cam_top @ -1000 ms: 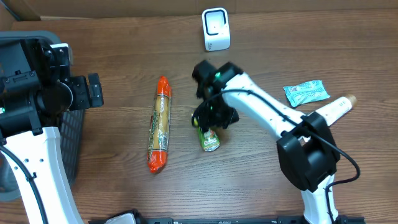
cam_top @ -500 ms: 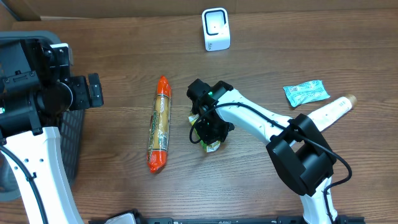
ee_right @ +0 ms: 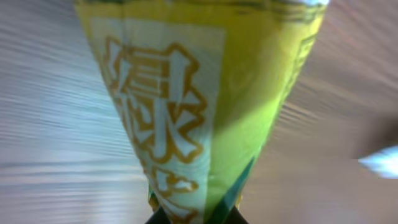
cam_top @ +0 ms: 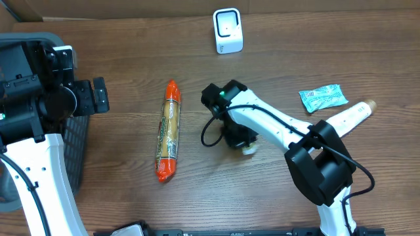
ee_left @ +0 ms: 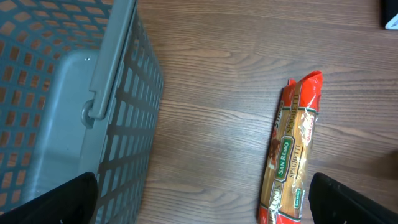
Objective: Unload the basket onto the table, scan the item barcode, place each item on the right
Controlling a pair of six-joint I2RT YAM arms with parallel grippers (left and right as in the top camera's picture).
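Grip is noted near the middle of the table (cam_top: 131, 59): the right gripper (cam_top: 235, 134) is held low there, its fingers pressed together on the green packet (ee_right: 186, 93). In the right wrist view the packet is pinched at its narrow end and fills the middle of the frame. A yellow-green wrapper is seen, with large pale characters outlined in gold. From overhead the packet is almost wholly hidden beneath the gripper, and only a small pale scrap is made out on the side toward the near edge. Whether the packet is lifted clear of the wood cannot be told.

Near the far edge a white scanner (cam_top: 228, 31) is stood upright, well apart from the right gripper. Between that gripper and the left edge a spaghetti pack (cam_top: 168, 131) with orange ends is laid lengthwise, touched by nothing. At the left edge a grey basket (ee_left: 74, 106) is set. The left gripper (ee_left: 202, 202) is held just beside it, fingers spread wide. Near the right edge a teal sachet (cam_top: 323, 97) and a cream tube (cam_top: 354, 111) are laid close together.
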